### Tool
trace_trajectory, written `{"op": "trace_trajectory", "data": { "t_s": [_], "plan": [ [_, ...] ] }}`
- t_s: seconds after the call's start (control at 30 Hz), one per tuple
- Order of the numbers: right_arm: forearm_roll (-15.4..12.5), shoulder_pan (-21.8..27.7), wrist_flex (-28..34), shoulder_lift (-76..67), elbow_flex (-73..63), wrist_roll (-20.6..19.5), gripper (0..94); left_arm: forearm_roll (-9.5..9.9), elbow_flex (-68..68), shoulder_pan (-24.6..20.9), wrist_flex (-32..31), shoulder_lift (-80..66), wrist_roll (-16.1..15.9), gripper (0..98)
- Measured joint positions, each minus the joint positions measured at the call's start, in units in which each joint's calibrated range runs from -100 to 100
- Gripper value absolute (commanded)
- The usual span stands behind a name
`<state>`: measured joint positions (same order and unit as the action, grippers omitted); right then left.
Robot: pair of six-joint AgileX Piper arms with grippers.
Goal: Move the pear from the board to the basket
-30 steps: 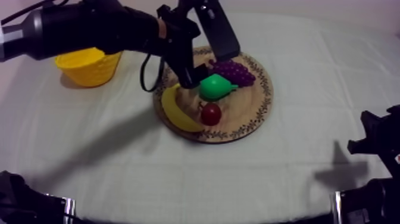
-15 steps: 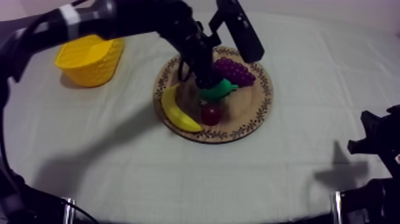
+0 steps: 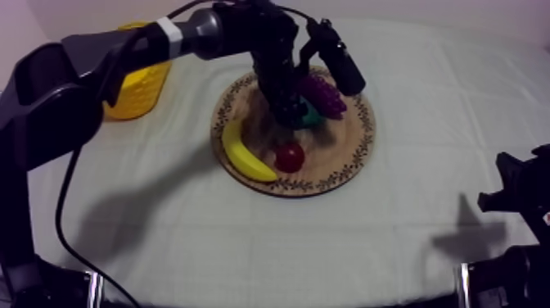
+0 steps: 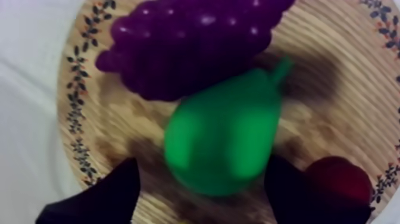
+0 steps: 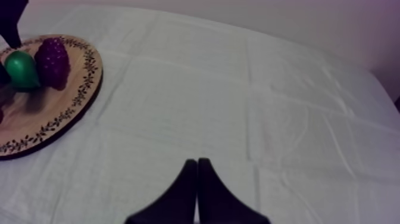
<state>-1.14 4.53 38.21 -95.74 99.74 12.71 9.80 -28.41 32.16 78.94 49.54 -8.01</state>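
Where the pear lies: the pear (image 4: 223,140) lies on its side on the wooden board (image 3: 348,160). Its stalk end is against the bunch of grapes (image 4: 190,42) and its broad end is just beside the small red fruit (image 4: 339,182).
Left jaws: they are spread, low over the board, with one black finger (image 4: 98,196) on each side of the pear's broad end. The finger by the red fruit looks close against the pear and the other stands a little off. Nothing is pinched.
Right jaws: they are pressed together into a narrow wedge and hold nothing. They sit low over the bare worktop (image 3: 409,237), well apart from the board.
Yellow basket: the yellow basket (image 3: 143,86) stands well apart from the board on the left arm's side, partly behind that arm.
Banana: the banana (image 3: 245,156) lies along the board's rim on the basket side, out of the jaws' way.
Step in hand: by my reading the approach is done and closing on the pear comes next.
Handling: it is probably a light, stiff toy with a smooth skin, so it is likely to be slippery. Its rounded taper could squirt out of a pinch.
Where to grip: take it across the belly at its widest part, not at the neck or stalk.
Risk: the finger may nudge the red fruit, or the grapes may be dragged along on the lift.
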Motion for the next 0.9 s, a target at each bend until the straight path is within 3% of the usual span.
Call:
{"op": "trace_trajectory", "data": {
  "t_s": [0.2, 0.5, 0.67, 0.9],
  "plan": [
    [0.0, 0.0, 0.0, 0.0, 0.0, 0.0, 0.3, 1.24, -3.4, 0.7, 3.5, 3.8, 0.9, 63.3],
    [0.0, 0.0, 0.0, 0.0, 0.0, 0.0, 0.3, 4.61, -4.2, 1.8, 4.3, 4.7, 4.7, 48.7],
    [0.0, 0.0, 0.0, 0.0, 0.0, 0.0, 0.3, 6.77, -1.1, 2.0, 4.2, 0.7, 7.5, 46.7],
    [0.0, 0.0, 0.0, 0.0, 0.0, 0.0, 0.3, 11.64, 8.4, 0.9, 6.0, -10.9, 10.6, 47.4]
  ]
}}
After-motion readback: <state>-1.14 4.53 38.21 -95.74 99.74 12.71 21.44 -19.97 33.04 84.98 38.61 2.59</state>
